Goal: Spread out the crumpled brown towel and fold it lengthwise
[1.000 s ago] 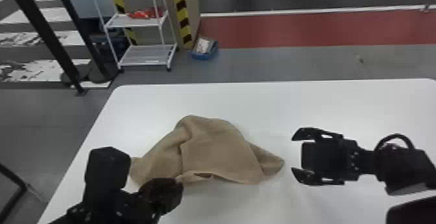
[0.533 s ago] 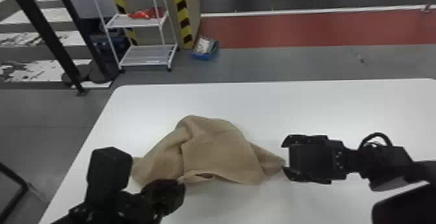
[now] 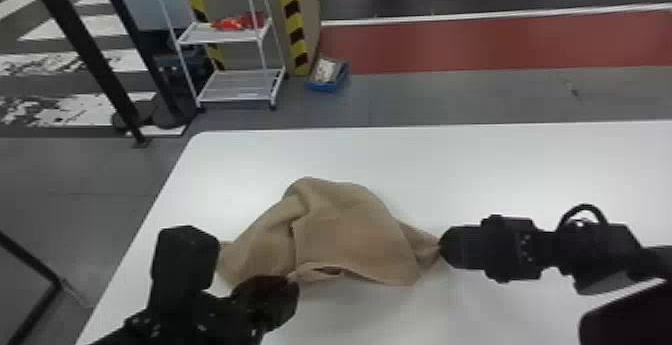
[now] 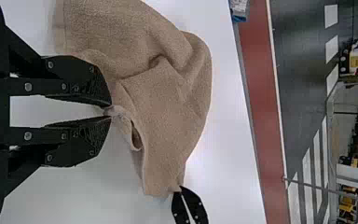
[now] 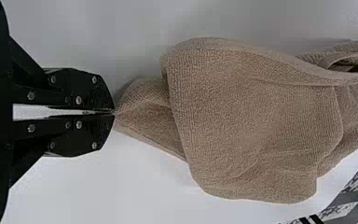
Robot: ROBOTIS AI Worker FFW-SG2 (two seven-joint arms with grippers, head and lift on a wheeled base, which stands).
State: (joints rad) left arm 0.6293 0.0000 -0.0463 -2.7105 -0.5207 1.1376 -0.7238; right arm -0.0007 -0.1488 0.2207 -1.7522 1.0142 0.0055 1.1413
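Observation:
The crumpled brown towel [image 3: 345, 234] lies bunched on the white table. At its near left edge is my left gripper [image 3: 290, 280]; in the left wrist view that gripper [image 4: 107, 111] is shut on a pinched bit of the towel [image 4: 163, 107]. My right gripper [image 3: 441, 245] is at the towel's right tip. In the right wrist view, the right gripper [image 5: 113, 112] has its fingertips together on the corner of the towel [image 5: 251, 121], which lies in overlapping folds.
The white table [image 3: 500, 169] extends behind and to the right of the towel, its left edge running beside the left arm. Beyond it on the floor stand a white shelf rack [image 3: 240, 81] and a blue bin [image 3: 327, 84].
My right gripper has moved left to the towel's right tip and gone from open to shut on it. The left gripper has stayed almost in place.

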